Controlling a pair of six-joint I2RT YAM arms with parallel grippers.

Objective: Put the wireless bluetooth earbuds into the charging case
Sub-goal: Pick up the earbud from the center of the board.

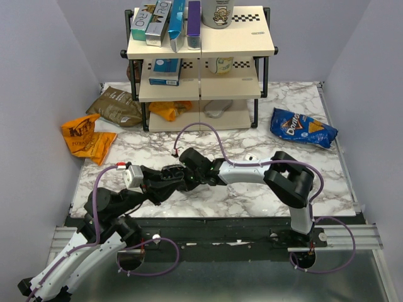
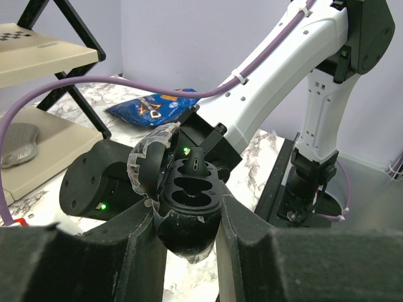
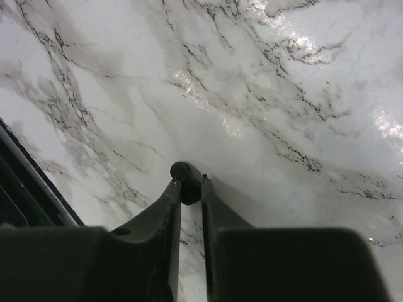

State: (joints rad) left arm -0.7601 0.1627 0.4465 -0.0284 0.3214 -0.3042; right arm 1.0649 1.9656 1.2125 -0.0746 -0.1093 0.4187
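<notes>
My left gripper (image 2: 187,207) is shut on the charging case (image 2: 189,236), a glossy black oval held upright with its lid (image 2: 148,160) swung open to the left. One empty socket faces the camera, and a small black earbud (image 2: 196,165) stands at the case's far end. In the right wrist view my right gripper (image 3: 190,184) pinches a second tiny black earbud (image 3: 182,171) between its fingertips above the marble. From above, the right gripper (image 1: 189,162) sits below the left gripper (image 1: 175,178) at the table's near middle.
A three-tier rack (image 1: 200,63) with boxes stands at the back. A blue chip bag (image 1: 302,128) lies at the right, with an orange bag (image 1: 85,135) and a brown bag (image 1: 118,106) at the left. The marble table (image 1: 252,201) ends just before the arm bases.
</notes>
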